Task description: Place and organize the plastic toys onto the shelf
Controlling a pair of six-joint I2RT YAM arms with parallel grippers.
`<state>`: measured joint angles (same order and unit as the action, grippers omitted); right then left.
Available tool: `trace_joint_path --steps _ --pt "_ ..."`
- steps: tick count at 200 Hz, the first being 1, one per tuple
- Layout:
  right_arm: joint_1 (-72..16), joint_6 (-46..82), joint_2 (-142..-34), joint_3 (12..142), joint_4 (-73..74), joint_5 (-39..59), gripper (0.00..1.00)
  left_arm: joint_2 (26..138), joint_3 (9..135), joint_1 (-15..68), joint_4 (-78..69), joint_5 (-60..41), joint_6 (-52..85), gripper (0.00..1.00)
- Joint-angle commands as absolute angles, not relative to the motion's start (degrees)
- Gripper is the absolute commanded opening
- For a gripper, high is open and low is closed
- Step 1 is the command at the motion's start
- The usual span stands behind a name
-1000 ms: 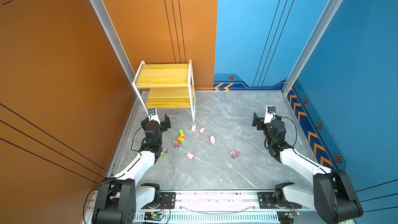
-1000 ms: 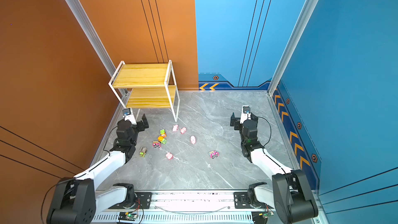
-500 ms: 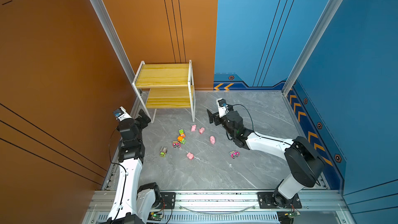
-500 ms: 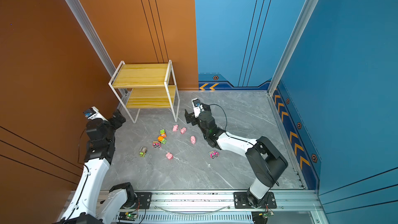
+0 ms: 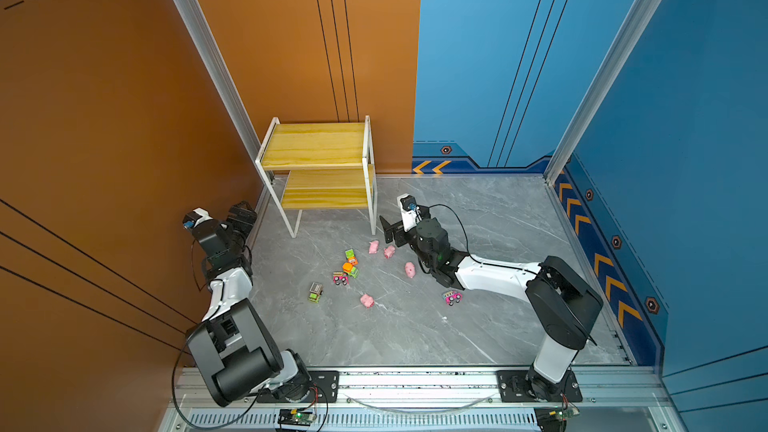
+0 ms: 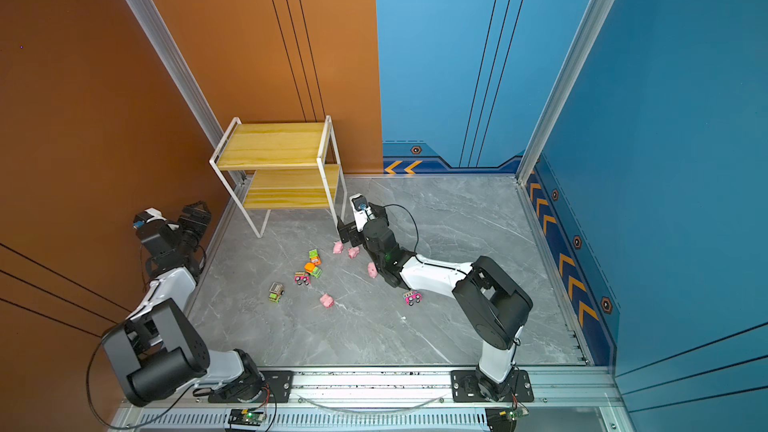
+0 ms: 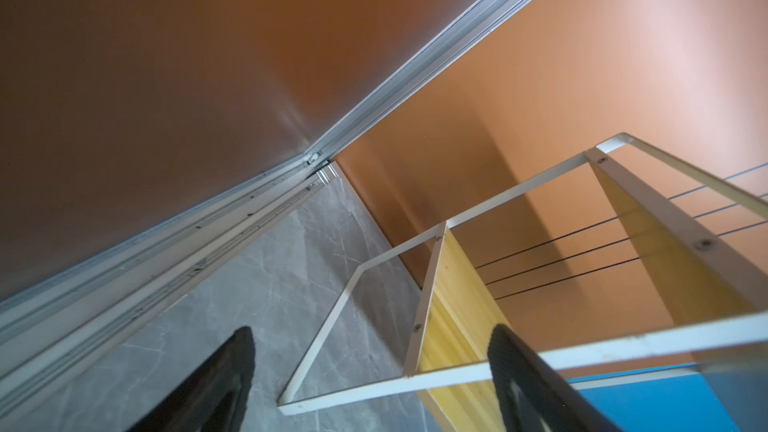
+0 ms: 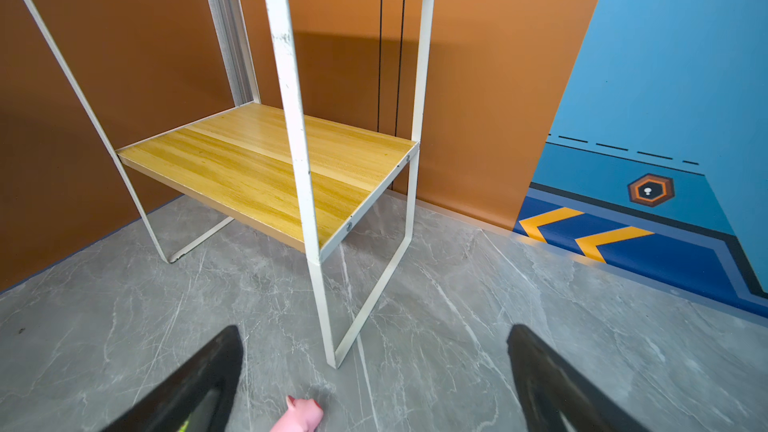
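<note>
The shelf (image 5: 320,145) stands in the back left corner, both yellowish boards bare. Several pink pigs (image 5: 373,246) and little trucks (image 5: 351,270) lie scattered on the grey floor in front of it; one pink truck (image 5: 451,297) lies apart to the right. My right gripper (image 5: 388,232) is open beside the shelf's front right leg, well above the nearest pig (image 8: 301,415); nothing is between its fingers (image 8: 375,329). My left gripper (image 5: 241,214) is open and empty at the left wall, left of the shelf (image 7: 457,305), its jaws (image 7: 372,331) facing the shelf's side frame.
The orange wall and its aluminium rail (image 7: 166,268) run close beside my left gripper. The blue wall (image 5: 623,243) bounds the floor on the right. The right arm (image 5: 494,274) stretches high across the floor past a pig (image 5: 410,270).
My left arm has swung from the toys out to the left wall. My right arm has reached across from the right side to the shelf's front leg. The toys have not moved.
</note>
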<state>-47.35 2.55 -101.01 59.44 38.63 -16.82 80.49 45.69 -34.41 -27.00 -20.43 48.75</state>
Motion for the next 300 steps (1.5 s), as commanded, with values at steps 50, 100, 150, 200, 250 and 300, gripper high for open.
trace_joint_path --steps 50,100,150,200,250,300 --pt "-45.95 6.76 -95.58 53.57 38.88 -17.49 0.99 95.77 61.24 -33.75 -32.17 -31.23 61.24 0.83" --pt "-45.58 6.26 -93.12 52.75 36.55 -17.36 0.99 104.56 69.11 -30.85 -32.05 -33.23 62.47 0.81" --pt "-45.55 6.16 -91.15 51.33 34.79 -18.19 0.99 110.51 74.91 -27.10 -28.83 -33.44 60.18 0.80" --pt "-46.01 5.97 -88.57 49.69 33.59 -19.54 0.99 115.98 79.80 -24.75 -28.83 -35.19 60.64 0.79" --pt "-46.64 5.83 -87.37 48.68 32.66 -20.40 0.99 119.80 84.19 -21.39 -28.83 -38.35 60.86 0.79" --pt "-47.51 4.24 -85.54 48.11 31.16 -22.22 0.99 123.13 88.24 -18.49 -28.83 -40.17 61.58 0.76"
